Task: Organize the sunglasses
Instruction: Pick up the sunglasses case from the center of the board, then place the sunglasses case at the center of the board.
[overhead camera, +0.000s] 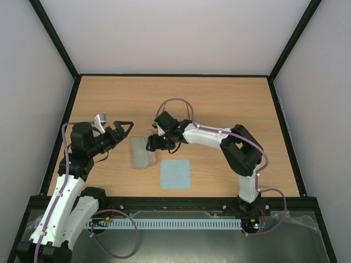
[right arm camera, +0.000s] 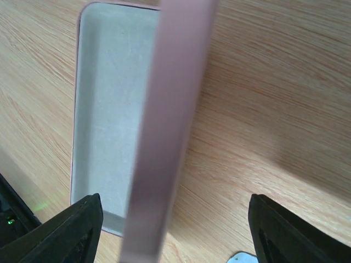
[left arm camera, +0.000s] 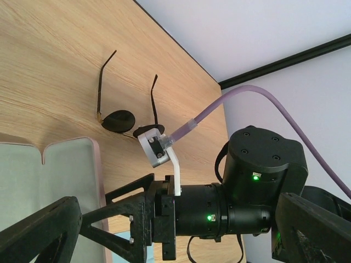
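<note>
The sunglasses (left arm camera: 118,119) lie on the wood table with their temple arms unfolded; one round dark lens shows, the other is behind the right arm's camera mount. Their lenses are hidden under the right arm in the top view. The pink case (overhead camera: 141,152) lies open, showing its grey lining (right arm camera: 109,109). My right gripper (overhead camera: 155,142) is open over the case, and the blurred pink lid edge (right arm camera: 170,126) stands between its wide jaws without touching them. My left gripper (overhead camera: 119,133) is open and empty just left of the case, pointing at it.
A light blue cloth (overhead camera: 175,173) lies flat in front of the case. The right wrist and its purple cable (left arm camera: 241,93) fill the left wrist view. Black frame rails (overhead camera: 60,126) edge the table.
</note>
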`<action>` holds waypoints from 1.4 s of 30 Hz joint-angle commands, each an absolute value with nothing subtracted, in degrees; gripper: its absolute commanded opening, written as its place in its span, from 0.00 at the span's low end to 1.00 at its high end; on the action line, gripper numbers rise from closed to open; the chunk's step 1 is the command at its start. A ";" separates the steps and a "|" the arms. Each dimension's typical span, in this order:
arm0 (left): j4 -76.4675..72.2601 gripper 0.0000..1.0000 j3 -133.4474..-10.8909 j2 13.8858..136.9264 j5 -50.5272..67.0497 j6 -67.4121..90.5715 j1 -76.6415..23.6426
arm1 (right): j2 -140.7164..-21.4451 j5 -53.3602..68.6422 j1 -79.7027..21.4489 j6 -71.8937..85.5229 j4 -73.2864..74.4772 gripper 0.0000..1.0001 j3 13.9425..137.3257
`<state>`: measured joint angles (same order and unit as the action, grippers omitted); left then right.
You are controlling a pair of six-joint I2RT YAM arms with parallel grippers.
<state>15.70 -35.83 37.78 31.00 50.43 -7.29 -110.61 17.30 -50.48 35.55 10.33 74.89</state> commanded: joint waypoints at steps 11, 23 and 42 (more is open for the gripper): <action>15.43 0.99 -34.87 37.03 34.13 50.00 -5.89 | -113.99 16.71 -51.35 28.60 21.52 0.51 80.48; 14.69 1.00 -33.74 35.26 36.37 50.64 -5.24 | -115.53 11.45 -51.34 21.62 32.53 0.13 90.26; 14.50 0.99 -32.64 32.79 40.38 51.25 -4.24 | -105.15 -14.44 -52.13 -8.99 35.72 0.05 91.15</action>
